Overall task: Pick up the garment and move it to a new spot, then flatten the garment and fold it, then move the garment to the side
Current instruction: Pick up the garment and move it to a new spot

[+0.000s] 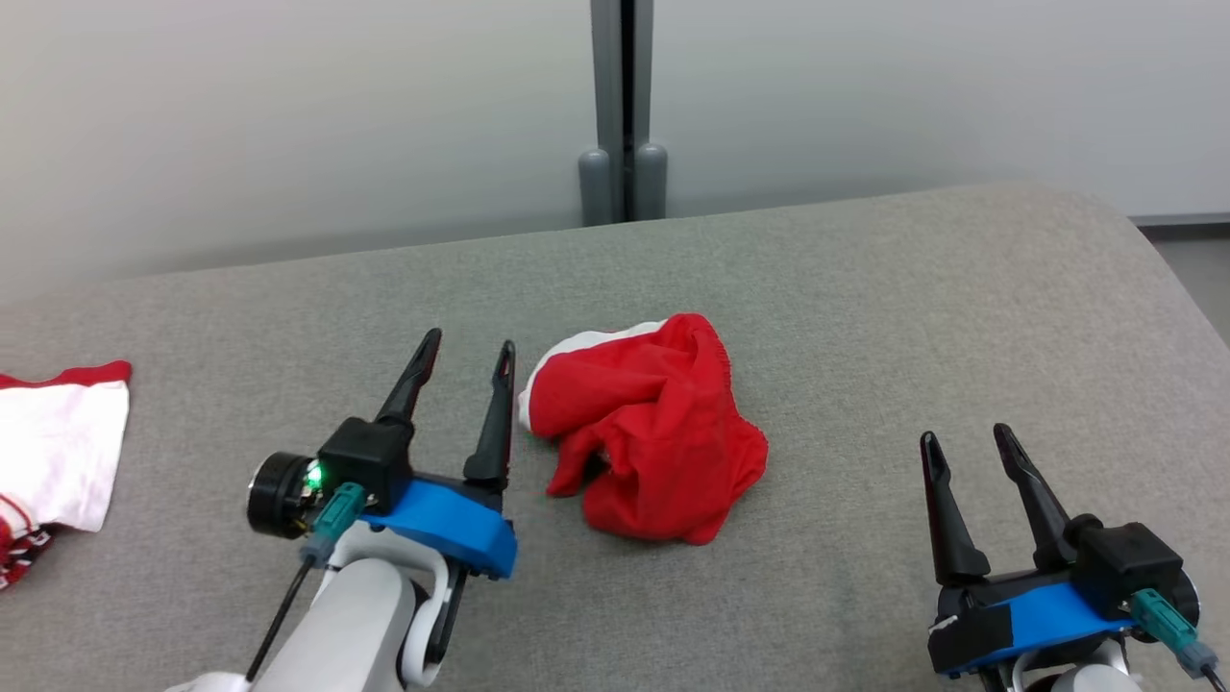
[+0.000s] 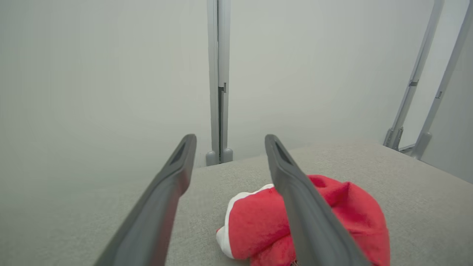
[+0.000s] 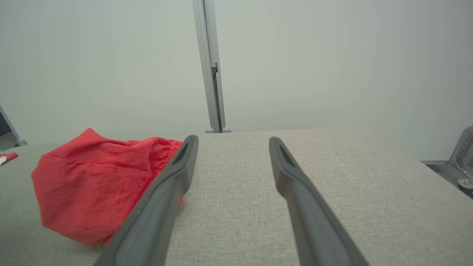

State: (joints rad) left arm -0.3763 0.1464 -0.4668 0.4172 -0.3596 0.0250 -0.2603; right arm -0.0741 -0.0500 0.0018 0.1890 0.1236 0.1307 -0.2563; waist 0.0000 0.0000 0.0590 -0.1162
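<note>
The red garment (image 1: 644, 432) lay crumpled in a loose heap on the grey counter (image 1: 865, 317), one white-trimmed edge turned toward the left end effector (image 1: 469, 342). Nothing held it; it rested on the cloth surface by its own weight.

The left end effector stood just beside the garment on the robot's left, its two dark fingers spread apart with nothing between them. The nearer finger ran close along the white trim, though whether it touched the fabric could not be told. In the left wrist view that same finger crossed in front of the red heap.

The right end effector (image 1: 965, 435) sat well apart from the garment on the robot's right, fingers equally wide and empty, with bare counter between them. In its own wrist view the garment showed beyond its left finger.

Far to the left of the garment, at the counter's edge, lay a white-and-red cloth (image 1: 58, 452), flatter than the heap. Behind the garment, past the counter's far rim, a grey post (image 1: 623, 115) rose against a pale wall.
</note>
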